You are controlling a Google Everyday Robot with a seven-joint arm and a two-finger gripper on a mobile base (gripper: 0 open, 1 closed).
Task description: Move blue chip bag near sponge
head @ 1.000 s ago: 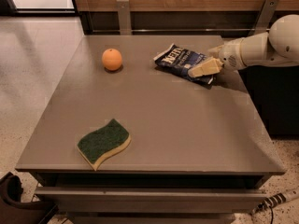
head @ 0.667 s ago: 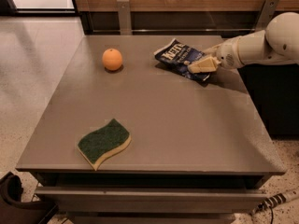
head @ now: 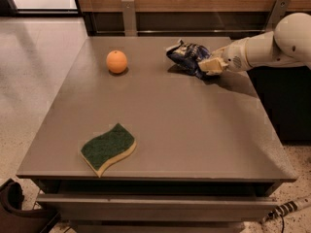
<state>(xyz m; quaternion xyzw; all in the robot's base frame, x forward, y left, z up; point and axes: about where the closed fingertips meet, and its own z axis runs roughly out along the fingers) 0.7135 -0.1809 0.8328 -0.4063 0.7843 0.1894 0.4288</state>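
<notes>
The blue chip bag (head: 186,55), dark navy foil with white lettering, is at the far right of the grey table (head: 194,130), crumpled and tipped up off the surface. My gripper (head: 210,65) reaches in from the right on a white arm and is shut on the bag's right edge. The sponge (head: 108,148), dark green on top with a pale yellow base, lies flat near the table's front left edge, far from the bag.
A round orange fruit (head: 116,61) sits at the far left of the table. A wooden wall with metal brackets (head: 128,13) runs behind the table. A dark object (head: 12,210) stands on the floor at the lower left.
The bag lay flat on the table before; now it is bunched and raised at the gripper, its left edge drawn in slightly to the right. The sponge and the orange have not moved.
</notes>
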